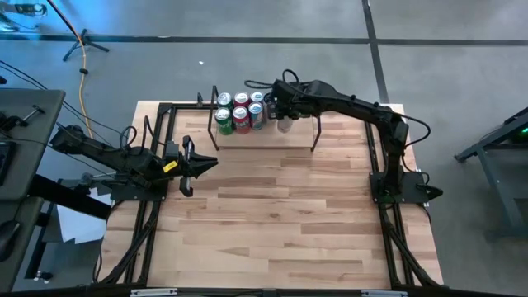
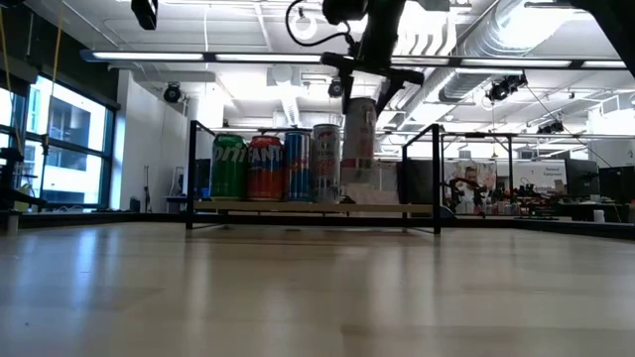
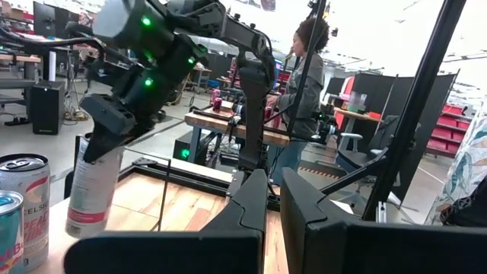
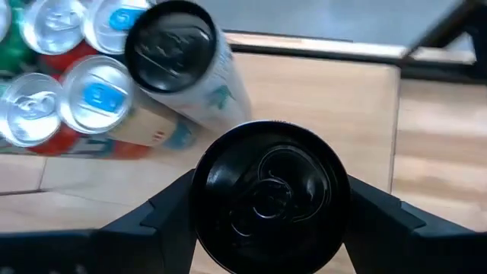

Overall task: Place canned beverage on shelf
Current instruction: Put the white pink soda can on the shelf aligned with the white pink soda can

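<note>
Over shelf (image 2: 298, 207): can (image 2: 358, 139) upright, axis vert.

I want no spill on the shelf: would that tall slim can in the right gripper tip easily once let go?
Probably. The tall can is narrow for its height, so a nudge could topple it. The right gripper holds it near its black top, and it looks slightly tilted. Neighbouring cans on the shelf could steady one side.

Right gripper (image 4: 270, 199) clamped — left gripper (image 1: 188, 166) closed, idle.
</note>
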Tool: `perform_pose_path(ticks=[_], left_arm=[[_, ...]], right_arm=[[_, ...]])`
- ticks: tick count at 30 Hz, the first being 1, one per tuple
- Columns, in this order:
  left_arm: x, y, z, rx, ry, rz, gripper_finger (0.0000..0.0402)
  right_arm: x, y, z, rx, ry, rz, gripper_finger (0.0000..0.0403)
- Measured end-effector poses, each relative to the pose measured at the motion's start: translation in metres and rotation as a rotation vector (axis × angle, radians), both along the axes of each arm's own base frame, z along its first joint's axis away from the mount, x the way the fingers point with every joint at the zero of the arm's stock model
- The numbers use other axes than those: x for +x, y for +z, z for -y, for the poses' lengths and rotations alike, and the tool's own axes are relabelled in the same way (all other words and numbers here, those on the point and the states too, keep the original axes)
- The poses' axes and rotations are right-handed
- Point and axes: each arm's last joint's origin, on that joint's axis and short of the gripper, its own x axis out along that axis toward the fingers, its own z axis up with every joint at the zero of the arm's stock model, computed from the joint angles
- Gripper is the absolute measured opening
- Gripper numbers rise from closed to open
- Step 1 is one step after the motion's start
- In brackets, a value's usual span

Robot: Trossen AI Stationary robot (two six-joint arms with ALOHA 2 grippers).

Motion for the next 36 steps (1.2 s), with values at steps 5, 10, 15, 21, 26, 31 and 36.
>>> perform_pose_path(ticks=[5, 10, 15, 21, 26, 31, 36], left_arm=[[0.0, 0.0, 0.0, 0.0, -0.001, 0.0, 0.0], [0.0, 0.0, 0.0, 0.0, -0.003, 0.0, 0.0], [0.0, 0.0, 0.0, 0.0, -0.003, 0.0, 0.0], [0.0, 0.0, 0.0, 0.001, -0.007, -0.001, 0.0], [0.0, 0.0, 0.0, 0.0, -0.007, 0.001, 0.0], [0.0, 0.0, 0.0, 0.0, -0.008, 0.001, 0.0], [0.0, 0.0, 0.0, 0.0, -0.007, 0.0, 0.0]], right_arm=[[-0.002, -0.002, -0.012, 0.023, -0.095, -0.018, 0.0243], [-0.003, -0.003, -0.013, 0.046, -0.157, -0.009, 0.0243], [0.0, -0.01, -0.011, 0.079, -0.187, -0.005, 0.0243], [0.007, -0.023, -0.009, 0.119, -0.198, -0.022, 0.025], [0.012, -0.028, -0.007, 0.115, -0.198, -0.01, 0.0283], [0.013, -0.029, -0.006, 0.098, -0.201, -0.007, 0.0293], [0.013, -0.029, -0.006, 0.1, -0.201, -0.004, 0.0296]])
